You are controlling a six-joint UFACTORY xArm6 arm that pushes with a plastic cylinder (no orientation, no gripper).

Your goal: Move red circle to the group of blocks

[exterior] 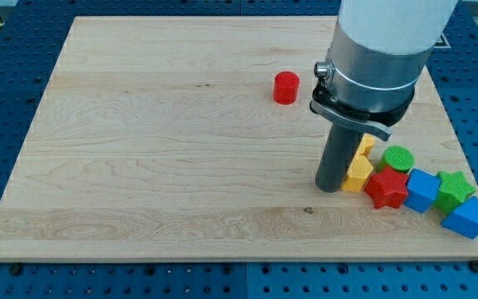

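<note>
Red circle (286,87) sits alone on the counter (156,149), upper middle, well apart from the group at the view's lower right. My tip (330,188) is down on the counter, just beside a yellow block (359,173) at the group's left edge, and below-right of the red circle. No fingers on this rig, just the rod, so nothing opens, closes or holds.

The group: two yellow blocks, red star (387,188), green circle (399,158), blue block (422,190), a green block (454,189), another blue block (466,218), all packed touching or nearly so.

Handling guess: the red circle looks like a small, light, rigid piece with a flat base, so it should slide easily on the smooth wood. Round side means it can roll off my tip if contact is off-centre. I'd push on its upper-left side, on the line through its middle toward the group. My tip must get around it first.
</note>
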